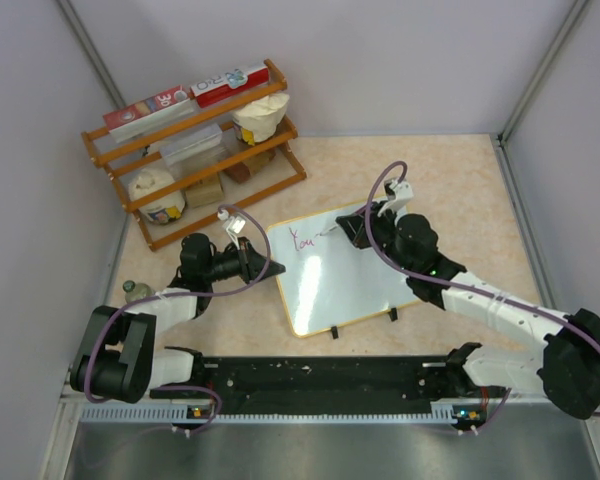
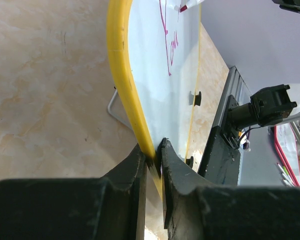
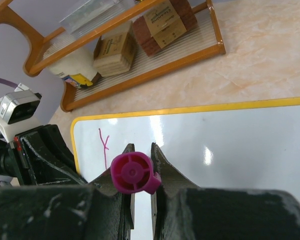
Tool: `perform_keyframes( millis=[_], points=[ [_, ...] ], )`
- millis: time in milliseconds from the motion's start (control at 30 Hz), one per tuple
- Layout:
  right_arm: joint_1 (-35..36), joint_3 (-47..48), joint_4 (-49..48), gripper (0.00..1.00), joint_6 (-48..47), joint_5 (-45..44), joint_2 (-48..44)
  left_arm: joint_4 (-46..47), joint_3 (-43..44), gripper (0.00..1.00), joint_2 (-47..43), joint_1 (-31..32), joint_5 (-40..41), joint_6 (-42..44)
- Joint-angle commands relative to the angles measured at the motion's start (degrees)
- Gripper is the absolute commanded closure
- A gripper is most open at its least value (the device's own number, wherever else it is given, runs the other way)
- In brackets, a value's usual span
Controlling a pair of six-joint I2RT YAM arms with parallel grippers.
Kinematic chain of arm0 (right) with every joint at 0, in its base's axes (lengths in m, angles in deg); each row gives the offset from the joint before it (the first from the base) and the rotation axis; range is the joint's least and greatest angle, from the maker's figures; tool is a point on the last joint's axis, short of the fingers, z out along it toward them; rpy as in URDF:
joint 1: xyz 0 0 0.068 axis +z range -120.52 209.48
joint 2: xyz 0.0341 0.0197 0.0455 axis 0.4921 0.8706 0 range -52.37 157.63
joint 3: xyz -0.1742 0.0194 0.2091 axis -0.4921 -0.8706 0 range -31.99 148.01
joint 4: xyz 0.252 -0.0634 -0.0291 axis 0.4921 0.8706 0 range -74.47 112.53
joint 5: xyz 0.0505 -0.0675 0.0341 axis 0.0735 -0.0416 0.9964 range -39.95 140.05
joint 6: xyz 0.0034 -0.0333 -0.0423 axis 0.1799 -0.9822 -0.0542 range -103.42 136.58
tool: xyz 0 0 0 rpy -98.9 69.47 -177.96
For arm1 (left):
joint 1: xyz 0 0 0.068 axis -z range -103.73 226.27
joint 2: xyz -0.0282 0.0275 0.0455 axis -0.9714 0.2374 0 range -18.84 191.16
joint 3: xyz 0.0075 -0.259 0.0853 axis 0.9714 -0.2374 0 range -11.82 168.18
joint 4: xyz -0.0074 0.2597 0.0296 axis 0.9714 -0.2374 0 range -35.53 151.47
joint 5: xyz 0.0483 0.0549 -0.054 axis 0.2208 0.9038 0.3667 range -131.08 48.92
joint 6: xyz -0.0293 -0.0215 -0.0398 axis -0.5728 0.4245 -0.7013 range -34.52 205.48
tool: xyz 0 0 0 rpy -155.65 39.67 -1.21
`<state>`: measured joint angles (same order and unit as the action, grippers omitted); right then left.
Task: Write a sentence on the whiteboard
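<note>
Around mid-worktop, slightly toward the near edge: steadying the whiteboard (image 1: 345, 270) with the left claw (image 1: 252, 258), clamping tight on its yellow rim (image 2: 124, 75) on the side facing the worktop's left edge. Squeezing a magenta marker (image 3: 132, 173) in the right claw (image 1: 352, 230), closed firmly around the barrel, pointing the tip down at the board's far-left part, just beside pink lettering (image 1: 303, 240) reading roughly "You". Not managing to tell tip contact from these views. Judging the step as mid-writing: one word down, most of the white face bare. Probably needing next: dragging the tip toward the worktop's right edge along the same line, starting a second word, pressing lightly, bracing with the left claw against sliding. Leaving alone the wooden rack (image 1: 195, 140) at the far-left corner.
</note>
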<state>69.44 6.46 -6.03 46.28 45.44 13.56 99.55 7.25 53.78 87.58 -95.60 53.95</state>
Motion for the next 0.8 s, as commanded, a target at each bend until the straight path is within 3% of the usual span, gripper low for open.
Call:
perform_keyframes(
  millis=[0,767],
  points=[
    [-0.3,-1.8,0.5,1.00,-1.0,0.5,-1.2,0.2,0.5,1.00,0.1,0.1,2.1,4.8],
    [-0.3,-2.2,-1.6,1.00,0.5,-0.9,-1.0,0.3,0.4,1.00,0.2,0.1,2.0,4.7]
  ],
)
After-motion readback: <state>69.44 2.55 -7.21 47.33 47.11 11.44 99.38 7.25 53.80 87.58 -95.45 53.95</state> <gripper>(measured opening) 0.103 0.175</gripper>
